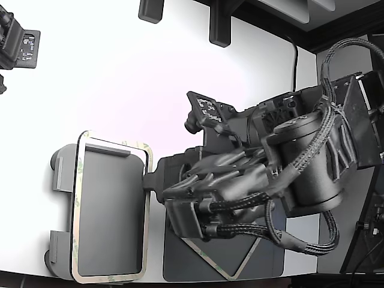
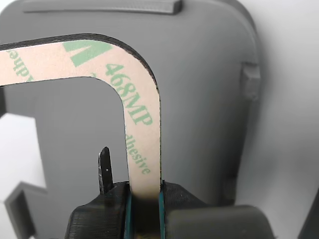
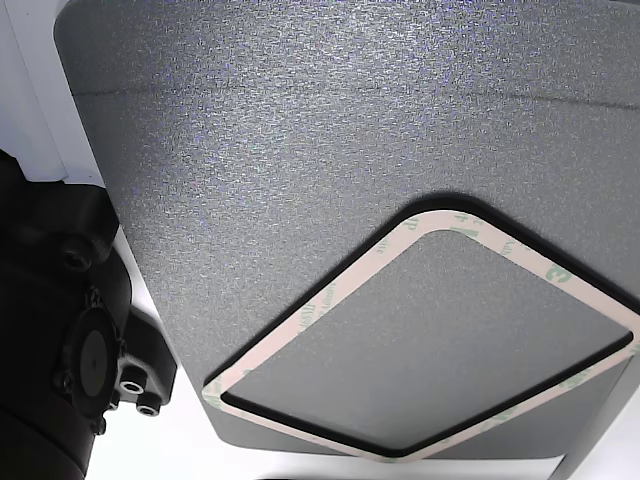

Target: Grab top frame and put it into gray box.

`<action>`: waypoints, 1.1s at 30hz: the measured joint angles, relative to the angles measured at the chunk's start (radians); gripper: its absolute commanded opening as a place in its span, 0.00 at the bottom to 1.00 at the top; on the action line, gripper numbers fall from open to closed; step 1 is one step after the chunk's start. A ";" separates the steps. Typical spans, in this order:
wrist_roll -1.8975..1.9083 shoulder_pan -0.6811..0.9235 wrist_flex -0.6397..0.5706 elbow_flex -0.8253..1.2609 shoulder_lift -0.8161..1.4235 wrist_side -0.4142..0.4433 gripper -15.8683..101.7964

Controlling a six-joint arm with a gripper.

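The top frame (image 1: 77,204), a thin beige-tan ring with green print, hangs over the gray box (image 1: 60,177) at the exterior view's left, slightly askew to it. My gripper (image 1: 147,180) is shut on the frame's right side. In the wrist view the pads (image 2: 167,196) pinch the frame's rim (image 2: 135,102) at the gripper (image 2: 144,193), with the gray box (image 2: 199,74) right beneath. I cannot tell whether the frame touches the box.
A dark gray flat mat (image 1: 180,264) lies beside the box under my arm, with another tan frame (image 1: 207,255) on it. The other view shows this mat (image 3: 300,130) and frame (image 3: 310,305). A second arm (image 1: 18,42) sits at the exterior view's upper left.
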 measured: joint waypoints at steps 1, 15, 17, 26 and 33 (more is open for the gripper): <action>0.000 -0.003 0.000 0.000 -0.011 -0.009 0.03; 0.051 -0.011 0.000 -0.031 -0.121 -0.081 0.03; 0.066 -0.012 0.000 -0.031 -0.121 -0.095 0.03; 0.040 -0.021 0.000 -0.032 -0.126 -0.106 0.03; 0.017 -0.025 0.000 -0.034 -0.166 -0.104 0.03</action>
